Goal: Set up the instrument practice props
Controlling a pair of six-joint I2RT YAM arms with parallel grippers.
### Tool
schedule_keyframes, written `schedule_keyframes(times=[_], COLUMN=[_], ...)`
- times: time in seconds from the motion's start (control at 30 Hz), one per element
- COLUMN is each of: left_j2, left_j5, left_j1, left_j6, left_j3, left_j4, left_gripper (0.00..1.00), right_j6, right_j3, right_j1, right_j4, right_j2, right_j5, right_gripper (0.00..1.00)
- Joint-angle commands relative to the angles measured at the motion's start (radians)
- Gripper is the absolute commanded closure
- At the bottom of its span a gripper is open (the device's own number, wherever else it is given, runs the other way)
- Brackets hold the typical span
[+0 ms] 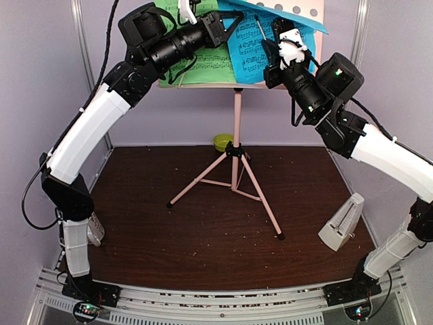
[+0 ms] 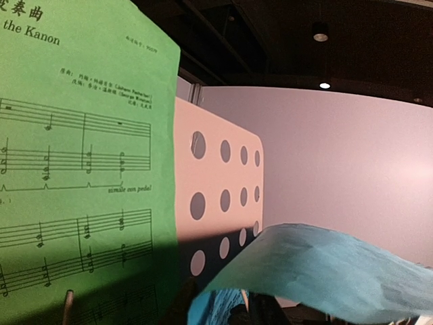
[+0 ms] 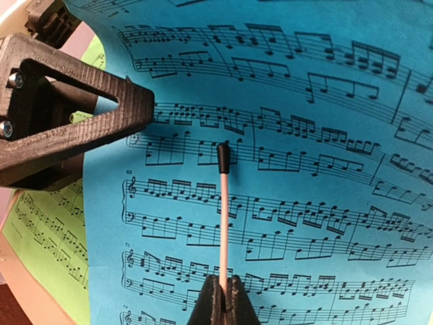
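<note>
Pink music stand (image 1: 237, 122) stands on its tripod mid-table (image 1: 203, 223), its perforated desk (image 2: 211, 176) up at the far side. Green sheet (image 1: 206, 71) sits on the left half of the desk and stands away from it in the left wrist view (image 2: 81, 169). Blue sheet (image 1: 247, 57) is on the right half, just beside the green one and overlapping its edge. Its top part curls forward off the desk (image 2: 325, 264). Right pincer (image 1: 269, 49) is up at the blue sheet, jaws closed tight on a thin pink rod (image 1: 260, 30) with a black tip. The right wrist view shows the rod (image 3: 222, 217) rising from between the fingers (image 3: 223, 291) and lying across the printed staves (image 3: 304, 169). Left pincer (image 1: 226, 27) hangs at the top of the desk where the two sheets meet. One of its black fingers (image 3: 74, 115) shows in front of the blue sheet's left edge. Cannot tell how wide its jaws stand, or whether they hold anything. Metronome (image 1: 342, 222) stands on the table's right side, well apart from the stand and near the right arm's base. Small lime-green bowl (image 1: 222, 141) sits at the table's far edge, behind the tripod.
</note>
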Motion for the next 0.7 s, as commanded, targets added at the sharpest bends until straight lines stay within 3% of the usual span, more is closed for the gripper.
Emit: schedule_keyframes(times=[0.0,0.3,0.67], left_j2=[-0.033,-0.079,-0.118], left_j5=[0.0,-0.045,-0.112], left_j1=[-0.012,-0.033,-0.033], left_j6=[0.045,0.106,0.14], left_j3=[0.005,-0.031,-0.086], left_j4=[0.006,-0.009,-0.007], left_gripper=[0.7,0.58,0.57], right_j6=[0.005,0.01,0.046], right_j3=[-0.016,-0.014,-0.02], right_j1=[-0.002,-0.004,-0.005], right_j4=[0.029,0.028,0.07], right_j2=[-0.028,-0.026,-0.024], right_j5=[-0.012,0.02,0.133], right_gripper=[1.0,1.0,1.0])
